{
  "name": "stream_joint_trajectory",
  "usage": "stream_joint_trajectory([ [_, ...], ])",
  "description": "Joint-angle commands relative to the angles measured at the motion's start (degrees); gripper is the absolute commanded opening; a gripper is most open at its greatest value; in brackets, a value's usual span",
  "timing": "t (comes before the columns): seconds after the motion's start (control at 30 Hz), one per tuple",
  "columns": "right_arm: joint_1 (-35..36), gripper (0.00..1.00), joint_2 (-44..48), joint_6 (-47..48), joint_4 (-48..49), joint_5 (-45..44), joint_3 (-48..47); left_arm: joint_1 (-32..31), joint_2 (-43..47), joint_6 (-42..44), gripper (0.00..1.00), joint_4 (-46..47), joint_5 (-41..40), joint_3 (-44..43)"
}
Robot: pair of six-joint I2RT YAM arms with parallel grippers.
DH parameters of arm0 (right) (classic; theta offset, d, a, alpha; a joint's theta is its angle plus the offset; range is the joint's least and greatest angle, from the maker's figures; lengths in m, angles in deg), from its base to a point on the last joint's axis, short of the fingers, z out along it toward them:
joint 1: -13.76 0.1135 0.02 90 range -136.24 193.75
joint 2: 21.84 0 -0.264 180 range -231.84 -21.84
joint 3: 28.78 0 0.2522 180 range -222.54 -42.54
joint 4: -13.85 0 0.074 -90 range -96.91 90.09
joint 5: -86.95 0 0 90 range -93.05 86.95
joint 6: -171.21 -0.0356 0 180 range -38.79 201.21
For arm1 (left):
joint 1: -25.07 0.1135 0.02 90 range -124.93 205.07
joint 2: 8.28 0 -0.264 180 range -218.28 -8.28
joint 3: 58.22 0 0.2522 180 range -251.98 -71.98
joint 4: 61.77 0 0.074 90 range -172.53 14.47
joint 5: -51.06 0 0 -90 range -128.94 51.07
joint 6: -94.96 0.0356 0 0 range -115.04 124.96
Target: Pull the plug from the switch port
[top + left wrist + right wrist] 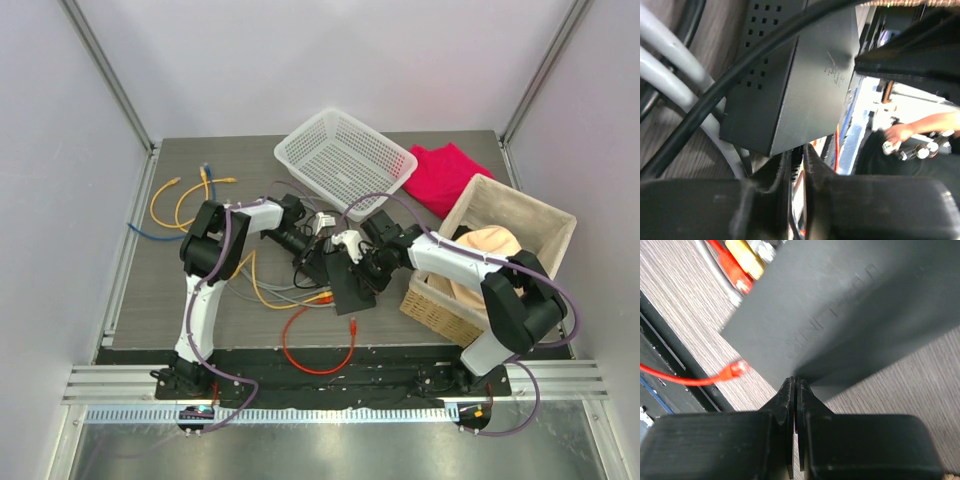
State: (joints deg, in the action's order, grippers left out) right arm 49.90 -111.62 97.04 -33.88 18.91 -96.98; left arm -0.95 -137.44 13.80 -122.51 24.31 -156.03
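Right wrist: right end effector closed at switch edge.

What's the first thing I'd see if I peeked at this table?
The left arm and right arm meet over a flat black switch mid-table, a red cable looping just in front. Behind sits a white mesh basket, with a bright red cloth to its right.

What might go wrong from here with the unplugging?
1. The right gripper meets the switch only at its edge, so the switch may slide or tip under a pull.
2. The red plug and yellow plug sit side by side, so the left gripper may snag a neighbour.
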Motion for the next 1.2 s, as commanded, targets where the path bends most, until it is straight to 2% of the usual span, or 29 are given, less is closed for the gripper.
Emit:
stream_joint_trajectory([
  [0.0, 0.6, 0.01, 0.48, -0.89, 1.55, 0.37, -3.92, -0.52, 1.9, -5.33, 0.0, 5.67, -4.35, 0.9],
  [0.17, 0.77, 0.01, 0.66, -3.09, 2.51, 2.83, -5.86, -0.52, 1.02, -1.22, 0.0, 1.64, -5.85, -0.49],
  [0.4, 1.39, 0.01, -3.91, -1.16, 4.97, -6.13, -2.17, -0.08, -3.9, 8.19, 0.0, -11.89, -6.82, -6.65],
  [0.73, 1.39, 0.01, -3.92, -1.16, 5.59, -8.51, 1.87, 1.85, -2.59, 14.53, 0.0, -17.53, -10.5, -3.93],
  [0.83, 1.3, 0.01, -3.21, -1.51, 5.94, -7.81, 2.67, 3.08, 0.75, 14.8, 0.0, -16.04, -11.3, -1.91],
  [0.93, 1.39, 0.01, -2.6, -1.77, 6.03, -7.54, 2.93, 3.61, 4.09, 17.08, 0.0, -18.93, -12.26, -2.69],
  [1.07, 1.39, 0.01, -1.54, -0.72, 6.03, -8.51, 3.11, 5.19, 10.32, 21.12, 0.0, -24.2, -15.86, -8.04],
  [1.17, 1.3, 0.01, -0.58, -0.28, 6.03, -9.03, 3.81, 8.87, 16.21, 21.39, 0.0, -25.79, -15.61, -12.69],
])
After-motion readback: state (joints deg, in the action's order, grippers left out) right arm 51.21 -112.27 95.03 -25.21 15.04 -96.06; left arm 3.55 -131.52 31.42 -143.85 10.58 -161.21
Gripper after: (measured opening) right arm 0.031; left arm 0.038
